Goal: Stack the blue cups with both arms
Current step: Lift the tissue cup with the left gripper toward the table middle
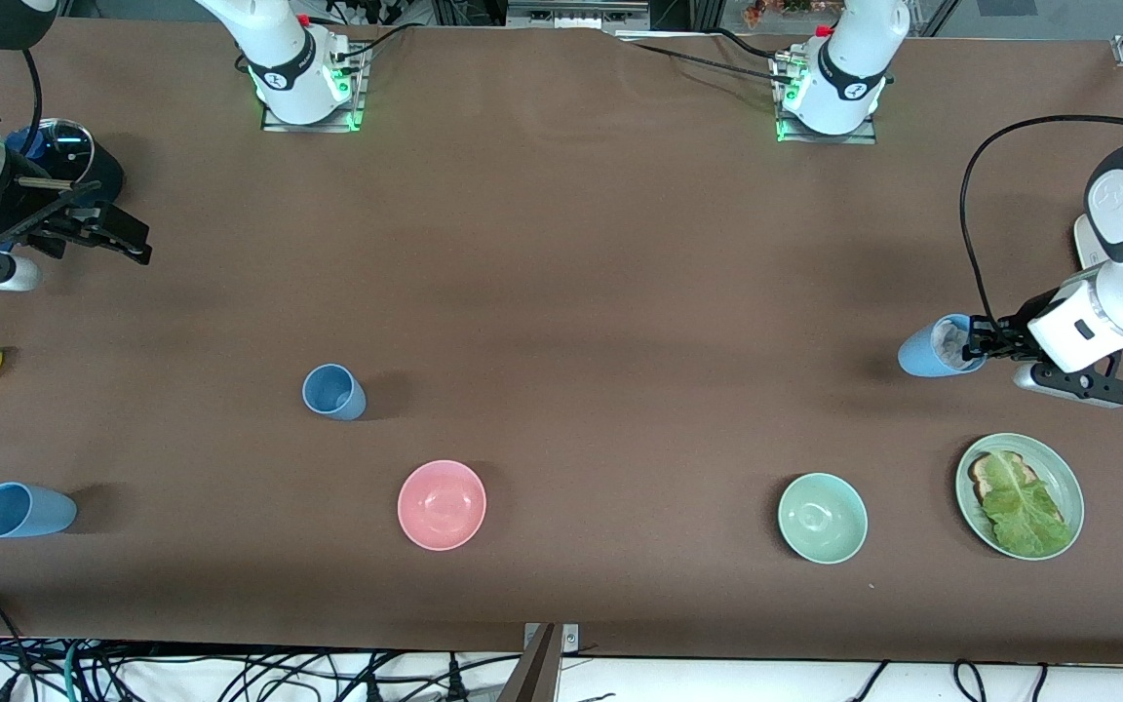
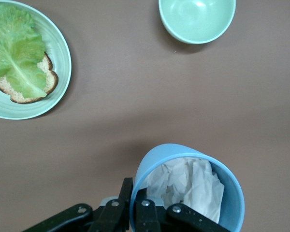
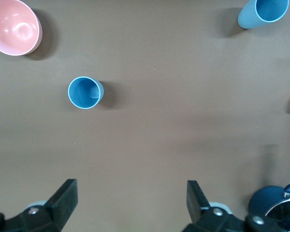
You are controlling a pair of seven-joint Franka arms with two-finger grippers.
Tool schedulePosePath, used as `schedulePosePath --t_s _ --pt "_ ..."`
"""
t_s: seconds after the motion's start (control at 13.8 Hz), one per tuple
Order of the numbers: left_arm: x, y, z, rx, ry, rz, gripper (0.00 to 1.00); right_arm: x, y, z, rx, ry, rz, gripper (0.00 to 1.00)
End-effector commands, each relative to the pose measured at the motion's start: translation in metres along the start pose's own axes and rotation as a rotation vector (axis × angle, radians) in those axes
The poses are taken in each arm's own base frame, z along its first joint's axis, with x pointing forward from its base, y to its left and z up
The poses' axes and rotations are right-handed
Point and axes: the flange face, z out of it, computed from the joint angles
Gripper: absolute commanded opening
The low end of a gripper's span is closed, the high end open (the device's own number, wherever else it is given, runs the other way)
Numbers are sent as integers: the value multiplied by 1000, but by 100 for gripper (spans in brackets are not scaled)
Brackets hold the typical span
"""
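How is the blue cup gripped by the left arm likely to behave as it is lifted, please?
The left end effector pinches only one side of the rim of the blue cup, so the cup may tilt or swing. It probably weighs little: it is small and holds only crumpled white paper. That loose paper could shift or fall out if the cup tips.

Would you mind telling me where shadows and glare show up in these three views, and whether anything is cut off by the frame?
Front view: each standing cup throws a soft shadow toward the left arm's end; the pink bowl shows faint glare. Left wrist view: the left gripper on the paper-filled cup is cropped by the frame edge; glare on the green bowl. Right wrist view: the open right gripper is cropped.
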Motion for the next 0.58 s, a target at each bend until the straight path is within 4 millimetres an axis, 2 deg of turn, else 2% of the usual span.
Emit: schedulePosePath --t_s 0.0,0.22,0.51 --pt "12 29 -13 -15 -16 -49 0 1 0 -7 14 6 9 100" --pt "23 84 -26 -22 -22 -114 0 2 3 -6 14 6 9 100" --pt "28 174 -25 -41 -31 -252 0 3 5 -3 11 -1 7 100"
